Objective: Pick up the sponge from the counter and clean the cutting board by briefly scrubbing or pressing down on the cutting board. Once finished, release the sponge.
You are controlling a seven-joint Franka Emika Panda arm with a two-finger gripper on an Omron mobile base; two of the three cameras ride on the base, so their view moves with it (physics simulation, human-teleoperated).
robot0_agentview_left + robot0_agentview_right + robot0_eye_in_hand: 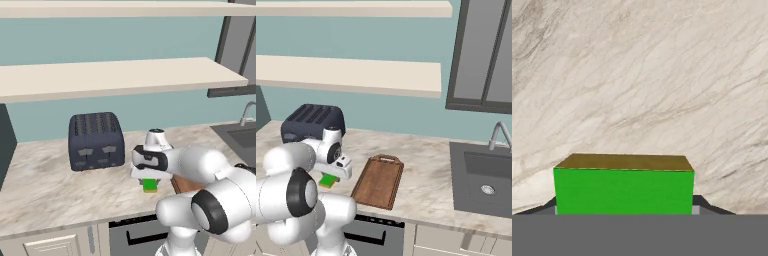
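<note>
Left of the claw (pixel 149 179), well apart, dark toaster (pixel 96 141) on the counter (pixel 45 190). Between the finger tips, green sponge (pixel 623 192), clasped at both ends, close over the stone. Probably light, soft, squashy: better gripped mildly at mid-height, otherwise may bulge out. Right of the claw, near, cutting board (pixel 378 181), not yet touched.

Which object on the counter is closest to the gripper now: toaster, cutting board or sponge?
The sponge: this small green block sits directly under the gripper, while the toaster and cutting board stand apart on either side.
</note>
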